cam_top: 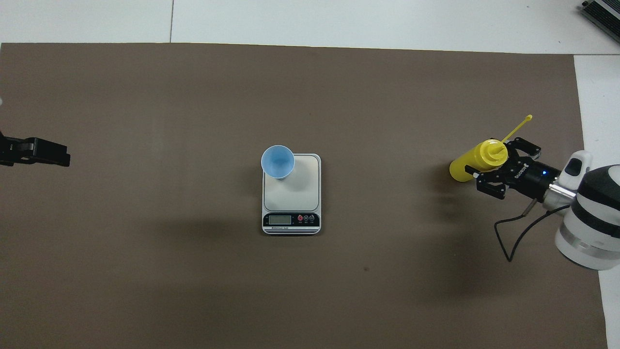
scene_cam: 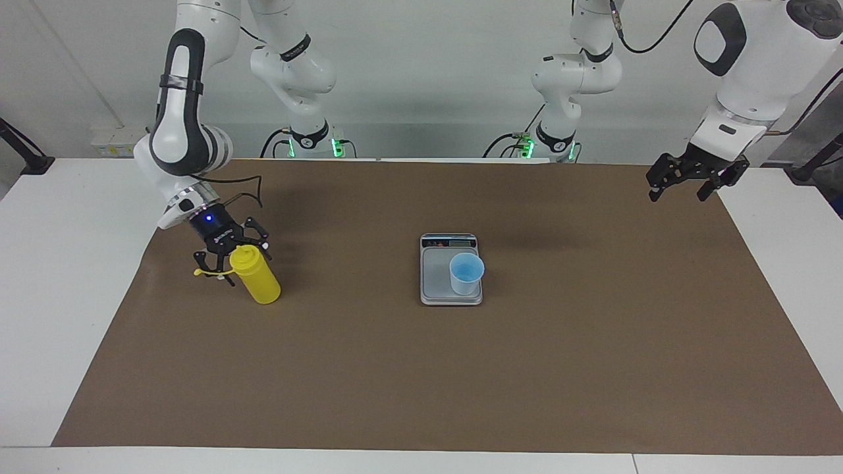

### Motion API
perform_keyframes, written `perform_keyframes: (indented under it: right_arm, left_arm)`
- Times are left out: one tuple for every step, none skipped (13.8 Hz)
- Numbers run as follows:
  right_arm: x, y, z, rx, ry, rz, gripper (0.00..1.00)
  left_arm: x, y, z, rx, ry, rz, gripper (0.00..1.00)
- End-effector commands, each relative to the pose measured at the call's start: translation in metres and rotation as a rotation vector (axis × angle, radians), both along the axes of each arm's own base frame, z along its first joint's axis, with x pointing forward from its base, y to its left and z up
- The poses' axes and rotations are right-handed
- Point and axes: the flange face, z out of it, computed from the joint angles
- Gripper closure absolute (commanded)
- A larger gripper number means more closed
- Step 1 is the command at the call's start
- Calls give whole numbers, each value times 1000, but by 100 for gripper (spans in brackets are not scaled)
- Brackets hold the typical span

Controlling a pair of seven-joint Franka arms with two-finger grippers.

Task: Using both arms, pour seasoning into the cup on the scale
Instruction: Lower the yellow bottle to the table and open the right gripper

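Tilting on the brown mat (scene_cam: 421, 368) near the right arm's edge, the seasoning (scene_cam: 256, 275) has the right gripper (scene_cam: 227, 258) released, fingers spread at its cap. Mid-mat, the cup (scene_cam: 466, 272) stands on the scale (scene_cam: 440, 289), at the corner farthest from its display. Waiting over the mat's left-arm edge, the left gripper (scene_cam: 685, 183) hangs spread and empty.

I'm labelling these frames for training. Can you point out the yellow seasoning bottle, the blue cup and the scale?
yellow seasoning bottle (scene_cam: 259, 282): facing view, on its yellow body.
blue cup (scene_cam: 466, 272): facing view, on its inside near the rim.
scale (cam_top: 300, 194): overhead view, on the bare grey weighing plate.
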Motion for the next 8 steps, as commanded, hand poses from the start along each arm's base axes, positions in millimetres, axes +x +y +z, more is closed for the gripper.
perform_keyframes:
  right_arm:
    - [-22, -23, 3, -74, 12, 50, 0]
    - [-25, -33, 3, -105, 22, 65, 0]
    - [-27, -38, 3, -118, 28, 70, 0]
    - [-30, -46, 3, -142, 37, 81, 0]
    - [-33, -58, 5, -178, 49, 96, 0]
    - [-33, -65, 8, -209, 73, 109, 0]
    - [-31, -72, 15, -233, 99, 105, 0]
    - [-31, -76, 23, -252, 125, 93, 0]
  left_arm:
    - [-6, 1, 1, -12, 6, 10, 0]
    - [-6, 1, 1, -12, 7, 10, 0]
    - [-6, 1, 1, -12, 7, 10, 0]
    - [-6, 1, 1, -12, 7, 10, 0]
    - [-6, 1, 1, -12, 7, 10, 0]
    - [-6, 1, 1, -12, 7, 10, 0]
    - [-6, 2, 1, -12, 7, 12, 0]
    - [-6, 1, 1, -12, 7, 10, 0]
